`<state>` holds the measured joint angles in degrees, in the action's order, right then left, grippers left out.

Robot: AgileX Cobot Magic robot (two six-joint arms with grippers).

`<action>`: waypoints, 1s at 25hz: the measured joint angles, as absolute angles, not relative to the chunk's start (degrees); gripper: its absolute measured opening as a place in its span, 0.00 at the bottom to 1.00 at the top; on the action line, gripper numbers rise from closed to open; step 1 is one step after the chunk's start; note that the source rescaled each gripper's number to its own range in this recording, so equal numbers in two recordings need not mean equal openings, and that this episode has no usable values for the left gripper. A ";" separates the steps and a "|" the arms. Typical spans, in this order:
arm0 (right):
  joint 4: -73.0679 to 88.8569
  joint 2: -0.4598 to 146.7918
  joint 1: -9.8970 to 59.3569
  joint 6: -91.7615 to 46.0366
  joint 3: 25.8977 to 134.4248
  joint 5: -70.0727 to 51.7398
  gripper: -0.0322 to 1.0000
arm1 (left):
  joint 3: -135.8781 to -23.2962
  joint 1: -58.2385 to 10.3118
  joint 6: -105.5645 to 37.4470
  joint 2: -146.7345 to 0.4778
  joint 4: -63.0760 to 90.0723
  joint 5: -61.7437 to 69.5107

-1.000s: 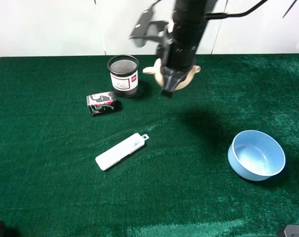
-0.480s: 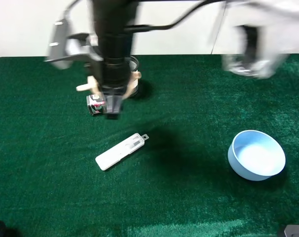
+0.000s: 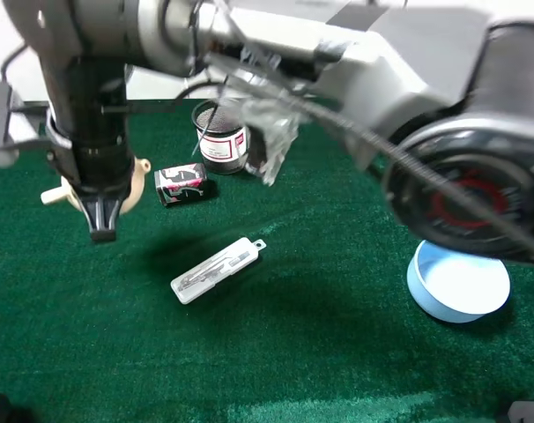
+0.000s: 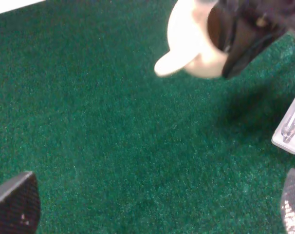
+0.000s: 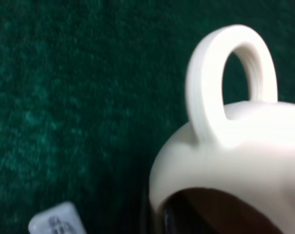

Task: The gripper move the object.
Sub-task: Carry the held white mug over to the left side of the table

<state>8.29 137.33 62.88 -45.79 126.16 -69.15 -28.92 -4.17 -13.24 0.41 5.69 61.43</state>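
Note:
The cream-white teapot (image 3: 55, 193) hangs in my right gripper (image 3: 102, 217) above the green cloth at the left, left of the small box. The right arm reaches across from the right and hides most of the pot; only its spout and a bit of its body show. In the left wrist view the pot (image 4: 193, 41) is held by the dark right gripper (image 4: 237, 46), spout sticking out. The right wrist view shows its loop handle and body (image 5: 245, 141) close up. My left gripper (image 4: 152, 200) is open and empty, high over bare cloth.
A black mesh cup (image 3: 221, 134) stands at the back, with a small black-and-pink box (image 3: 181, 183) in front of it. A flat white case (image 3: 216, 270) lies mid-table. A light-blue bowl (image 3: 458, 284) sits at the right. The right arm spans the upper part of the view.
The right gripper has carried the teapot from the back centre leftward, past the mesh cup and the box, to the left side of the table.

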 joint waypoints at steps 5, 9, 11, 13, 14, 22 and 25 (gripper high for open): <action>12.28 141.16 63.12 -46.46 126.34 -69.90 0.03 | -28.92 -4.17 -13.24 0.41 5.69 61.43; 13.74 142.54 63.66 -46.74 126.34 -69.90 0.03 | -28.92 -4.17 -13.24 0.41 5.69 61.43; 14.31 143.11 64.13 -47.17 126.34 -69.93 0.03 | -28.92 -4.17 -13.24 0.41 5.69 61.43; 14.89 143.80 64.33 -47.44 126.45 -69.93 0.03 | -28.92 -4.17 -13.24 0.41 5.69 61.43; 15.05 144.14 64.46 -47.56 126.45 -69.93 0.03 | -28.92 -4.17 -13.24 0.41 5.69 61.43; 15.30 146.67 64.46 -48.58 126.45 -68.99 0.03 | -28.92 -4.17 -13.24 0.41 5.69 61.43; 15.52 146.67 64.46 -48.79 126.45 -68.29 0.03 | -28.92 -4.17 -13.24 0.41 5.69 61.43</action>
<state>15.52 146.67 64.46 -48.79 126.45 -68.29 -28.92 -4.17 -13.24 0.41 5.69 61.43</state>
